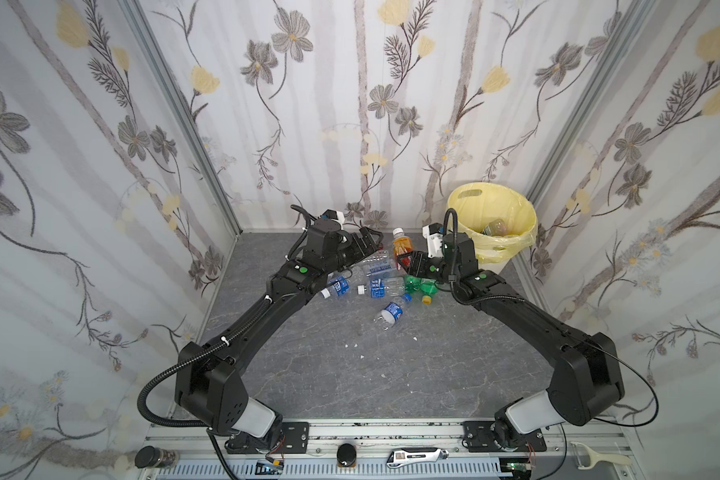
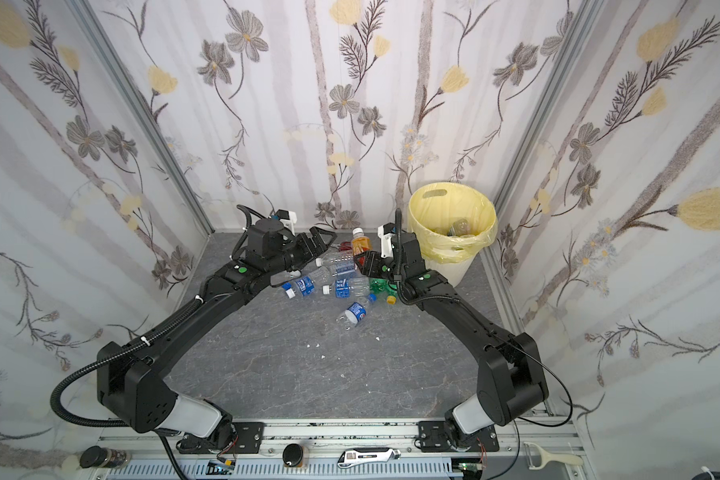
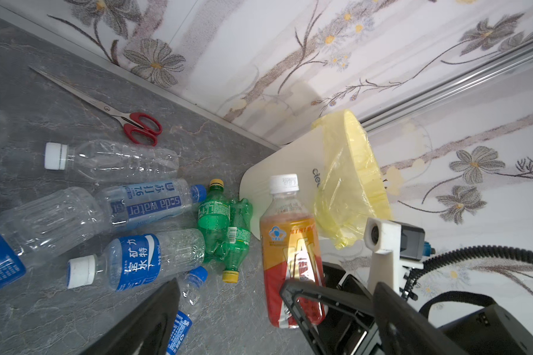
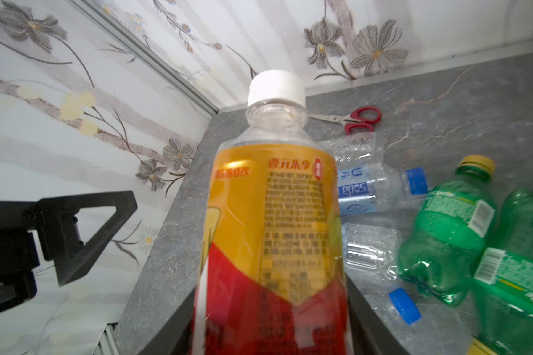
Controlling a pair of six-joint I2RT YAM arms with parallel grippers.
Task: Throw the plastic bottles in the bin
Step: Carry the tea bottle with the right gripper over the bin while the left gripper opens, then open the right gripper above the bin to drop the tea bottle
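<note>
Jaws at right pinch the orange-labelled bottle (image 3: 290, 233), its base partly hidden behind them; left jaws spread wide.

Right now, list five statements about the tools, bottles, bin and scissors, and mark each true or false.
1. The right tool grips the orange-labelled bottle. True.
2. The left tool is shut. False: it is open and holds nothing.
3. The bin is empty. False: at least one bottle lies inside.
4. Two green Sprite bottles lie side by side on the table. True.
5. The red-handled scissors are in the bin. False: they lie on the table.
</note>
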